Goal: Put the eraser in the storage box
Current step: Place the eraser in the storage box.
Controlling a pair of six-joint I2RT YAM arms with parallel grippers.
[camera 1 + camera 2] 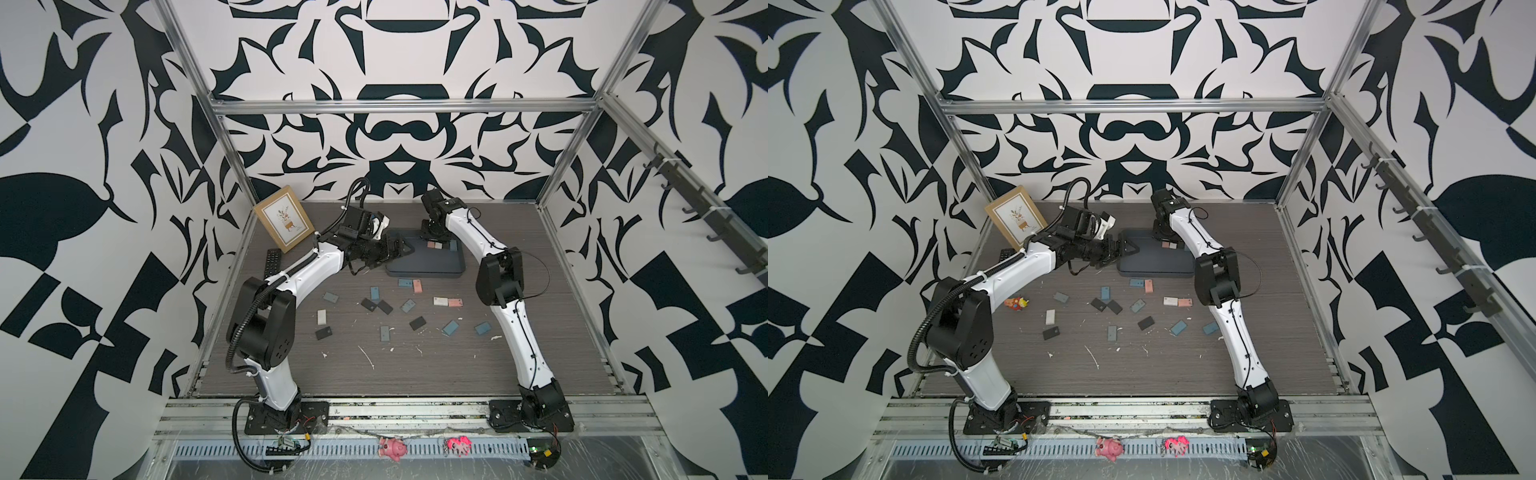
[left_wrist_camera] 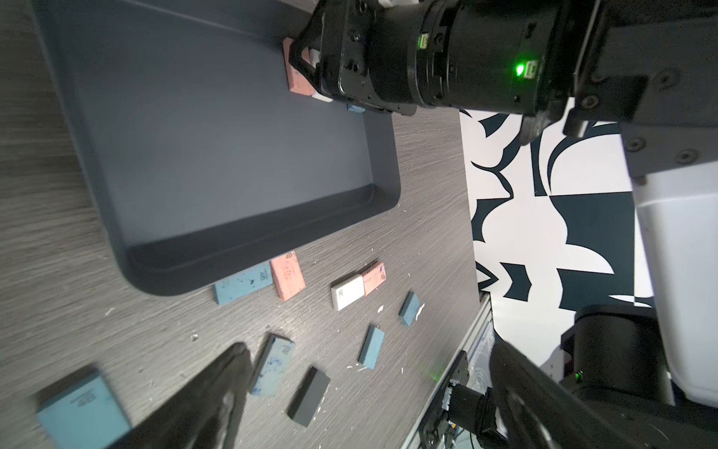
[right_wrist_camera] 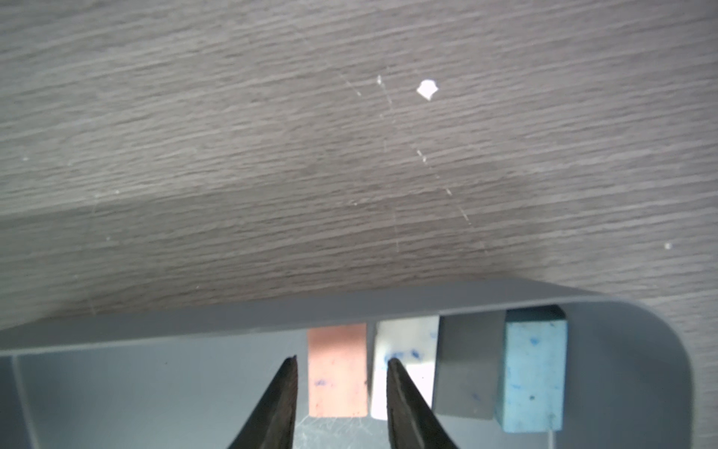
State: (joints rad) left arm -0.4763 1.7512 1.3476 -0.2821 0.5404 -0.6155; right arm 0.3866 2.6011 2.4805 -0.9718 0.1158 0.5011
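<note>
Eraser lies in your box between the right claw's parted tips; your left claw gapes wide.

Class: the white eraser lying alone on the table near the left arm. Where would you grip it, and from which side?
Grip the white eraser across its two long edges at mid-length, coming straight down from above. It lies flat on the table, so its sides are low, and nothing touches it, leaving both long edges free.
</note>
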